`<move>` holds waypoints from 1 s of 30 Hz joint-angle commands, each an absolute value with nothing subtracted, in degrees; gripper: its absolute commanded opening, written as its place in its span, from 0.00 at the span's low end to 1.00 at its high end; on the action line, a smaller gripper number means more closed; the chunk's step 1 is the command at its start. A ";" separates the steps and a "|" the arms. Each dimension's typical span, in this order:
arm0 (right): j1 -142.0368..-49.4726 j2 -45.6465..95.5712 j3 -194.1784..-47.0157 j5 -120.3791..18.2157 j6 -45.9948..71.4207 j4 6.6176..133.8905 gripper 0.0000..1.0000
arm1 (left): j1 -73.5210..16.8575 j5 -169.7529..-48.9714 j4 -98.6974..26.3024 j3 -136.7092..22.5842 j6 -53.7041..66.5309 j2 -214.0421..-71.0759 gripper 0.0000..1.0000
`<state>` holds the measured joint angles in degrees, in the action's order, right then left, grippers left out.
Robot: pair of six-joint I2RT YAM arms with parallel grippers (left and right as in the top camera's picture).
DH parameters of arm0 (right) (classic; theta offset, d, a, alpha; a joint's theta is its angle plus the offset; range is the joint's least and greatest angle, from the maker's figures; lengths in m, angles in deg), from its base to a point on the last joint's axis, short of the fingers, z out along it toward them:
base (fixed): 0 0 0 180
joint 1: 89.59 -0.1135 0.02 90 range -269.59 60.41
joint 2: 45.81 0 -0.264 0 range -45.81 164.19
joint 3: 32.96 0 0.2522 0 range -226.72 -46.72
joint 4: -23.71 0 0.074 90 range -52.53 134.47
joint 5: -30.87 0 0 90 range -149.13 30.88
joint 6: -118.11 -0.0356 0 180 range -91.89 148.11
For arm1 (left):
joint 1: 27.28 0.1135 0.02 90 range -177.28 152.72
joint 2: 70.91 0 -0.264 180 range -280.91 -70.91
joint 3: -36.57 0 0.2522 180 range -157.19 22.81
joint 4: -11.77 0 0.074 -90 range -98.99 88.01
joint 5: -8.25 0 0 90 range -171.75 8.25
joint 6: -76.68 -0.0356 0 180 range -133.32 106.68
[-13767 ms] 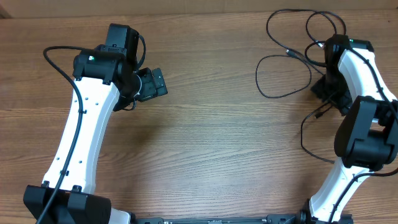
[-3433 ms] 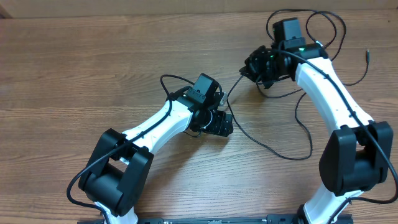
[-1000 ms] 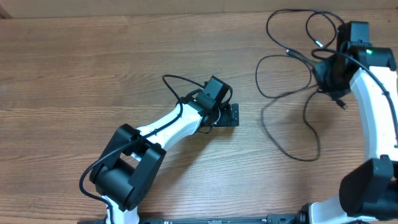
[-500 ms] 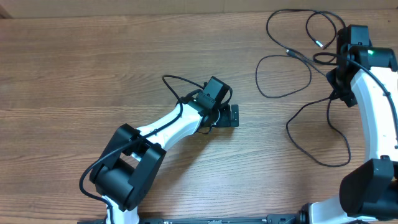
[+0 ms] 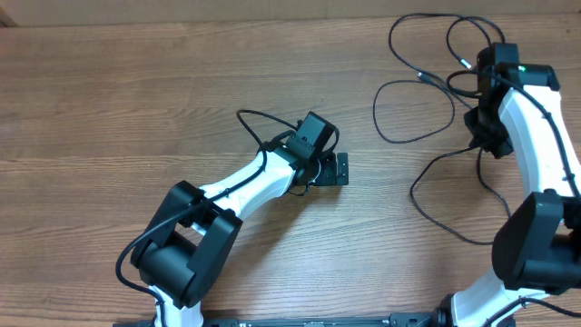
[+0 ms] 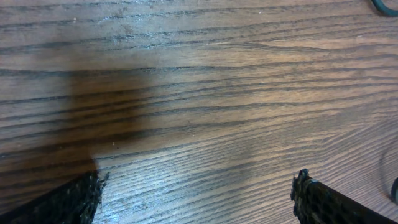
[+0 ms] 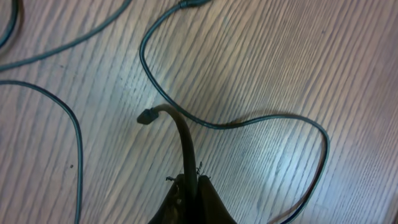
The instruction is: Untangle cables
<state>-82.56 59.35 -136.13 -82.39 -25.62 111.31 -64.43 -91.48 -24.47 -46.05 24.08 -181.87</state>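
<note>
Overhead, the cables [image 5: 377, 113] are seen spread in loose loops over the far right part of the wooden table [image 5: 136, 100]. Several loops overlap near the far edge, and one long strand [image 5: 413, 191] trails toward the near side beside the right arm [image 5: 531, 136]. The left arm [image 5: 245, 182] is stretched toward the middle of the table, and the left gripper [image 5: 340, 170] is placed over bare wood, well apart from the cables. In the left wrist view its two dark fingertips [image 6: 74, 199] are shown standing far apart at the bottom corners, with only wood grain and a shadow between them, so nothing is held. A sliver of cord [image 6: 385, 6] is caught at the top right corner of that view, too little of it to be identified. In the right wrist view the right gripper [image 7: 189, 186] is seen closed tight on the held cable [image 7: 185, 140], which is pinched just short of its end. A short curved length rises from the jaws and is finished by a small dark plug end [image 7: 146, 116] bent to the left. A second cord [image 7: 249, 122] is carried past the held cable in a wide curve; whether the two touch cannot be told. Further strands [image 7: 74, 137] are laid on the wood at the left.
</note>
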 commanded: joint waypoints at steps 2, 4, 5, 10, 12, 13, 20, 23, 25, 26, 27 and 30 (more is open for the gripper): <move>-82.39 60.88 -136.67 -78.72 -25.32 111.44 0.04 | -64.71 -90.74 -24.45 -45.92 24.63 -182.81 1.00; -82.41 61.28 -136.67 -77.17 -23.85 111.29 0.04 | -64.71 -90.72 -24.45 -45.92 24.61 -182.81 1.00; -82.41 61.52 -136.67 -76.58 -23.66 111.31 0.04 | -64.71 -90.74 -24.45 -45.92 24.61 -182.81 1.00; -82.50 62.94 -136.17 -75.48 -22.80 111.22 0.04 | -64.58 -90.81 -24.43 -45.92 24.61 -182.79 0.99; -82.50 63.57 -135.54 -74.57 -22.54 110.72 0.08 | -64.43 -91.92 -24.43 -45.92 24.59 -182.76 0.99; -82.50 63.86 -135.30 -74.22 -22.56 110.59 0.12 | -64.32 -92.60 -24.43 -45.92 24.61 -182.76 1.00; -82.50 64.91 -133.53 -73.96 -22.37 109.52 0.34 | -63.82 -93.82 -24.49 -45.92 24.35 -182.76 0.99; -82.50 64.91 -132.80 -73.98 -22.35 109.67 0.41 | -63.82 -93.82 -24.45 -45.92 24.37 -182.76 0.99; -82.50 64.91 -132.83 -74.00 -22.30 110.09 0.48 | -63.82 -93.82 -24.47 -45.92 24.37 -182.76 1.00; -82.50 64.80 -132.94 -74.00 -21.84 110.24 0.51 | -63.84 -93.82 -24.49 -45.92 24.37 -182.76 1.00; -82.50 64.77 -133.18 -73.89 -21.17 110.22 0.57 | -63.84 -93.84 -24.60 -45.92 24.37 -182.76 1.00; -82.50 64.77 -134.81 -73.76 -20.84 110.77 0.77 | -63.84 -93.82 -25.04 -45.92 24.37 -182.76 1.00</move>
<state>-82.56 64.73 -133.28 -73.89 -21.69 110.57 -64.28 -93.10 -24.67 -46.05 24.06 -181.87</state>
